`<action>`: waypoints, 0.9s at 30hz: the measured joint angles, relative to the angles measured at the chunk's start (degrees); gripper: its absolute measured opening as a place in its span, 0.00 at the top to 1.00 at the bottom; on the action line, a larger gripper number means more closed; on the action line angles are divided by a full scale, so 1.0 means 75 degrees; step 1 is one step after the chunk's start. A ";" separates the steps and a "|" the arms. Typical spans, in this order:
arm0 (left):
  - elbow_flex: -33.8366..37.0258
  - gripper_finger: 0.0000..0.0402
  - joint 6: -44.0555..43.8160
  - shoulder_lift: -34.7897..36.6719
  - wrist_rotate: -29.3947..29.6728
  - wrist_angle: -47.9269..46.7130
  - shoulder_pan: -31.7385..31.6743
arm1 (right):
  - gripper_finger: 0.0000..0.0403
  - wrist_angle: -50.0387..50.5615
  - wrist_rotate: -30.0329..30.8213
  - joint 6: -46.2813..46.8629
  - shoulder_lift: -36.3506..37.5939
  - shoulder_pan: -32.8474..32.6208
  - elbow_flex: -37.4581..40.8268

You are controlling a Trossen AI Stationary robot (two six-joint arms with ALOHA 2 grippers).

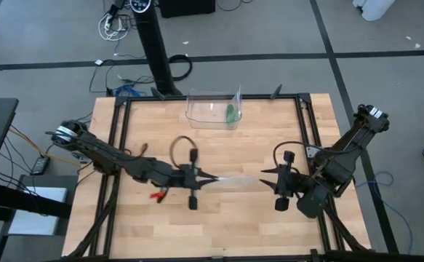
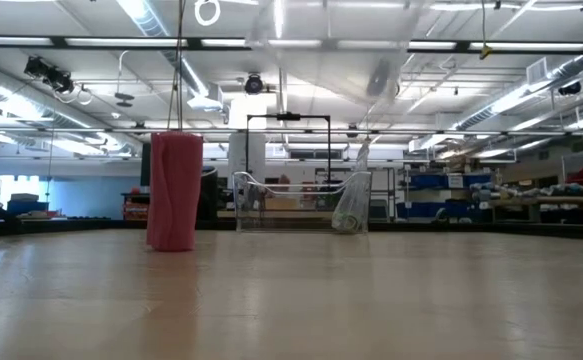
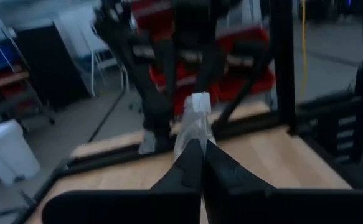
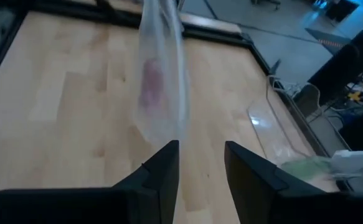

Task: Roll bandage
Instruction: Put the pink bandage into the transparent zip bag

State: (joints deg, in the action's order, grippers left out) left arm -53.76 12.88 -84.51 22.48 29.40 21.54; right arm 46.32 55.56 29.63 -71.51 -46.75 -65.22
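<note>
Left gripper (image 1: 210, 179): table middle, fingers pinched together on a clear plastic sleeve (image 1: 235, 180)
Right gripper (image 1: 265, 180): fingers apart, holding nothing, just right of the sleeve
Bandage (image 2: 174, 190): pink roll upright on the table (image 1: 219, 225), left
Clear bin (image 1: 213, 109): far edge

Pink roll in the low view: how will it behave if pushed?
The roll stands on end, taller than wide, so a high push would likely tip it. Once down, being round, it may roll away. It looks like soft fabric, so probably light.
</note>
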 joint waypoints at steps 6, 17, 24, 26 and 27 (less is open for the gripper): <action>0.1737 1.00 0.0230 0.1177 -0.0269 0.2015 0.0010 | 0.69 -0.2995 0.0107 -0.1406 0.1020 0.0211 0.1637; 0.2440 1.00 0.0262 0.1491 -0.0498 0.2717 0.0099 | 0.69 -1.0833 -0.3037 -0.4707 0.1203 0.1934 0.4285; 0.2440 1.00 0.0260 0.1487 -0.0403 0.2728 0.0096 | 0.75 -1.1698 -0.4012 -0.4710 0.0527 0.2453 0.4302; 0.2440 1.00 0.0257 0.1487 -0.0348 0.2733 0.0096 | 0.81 -1.1808 -0.3969 -0.4715 0.0425 0.2464 0.4302; 0.2440 1.00 0.0257 0.1487 -0.0342 0.2734 0.0096 | 0.85 -1.1864 -0.3917 -0.4750 0.0387 0.2464 0.4302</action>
State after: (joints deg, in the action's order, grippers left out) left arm -35.46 14.81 -73.36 19.92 49.91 22.26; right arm -42.66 26.19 -5.99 -68.60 -28.27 -32.95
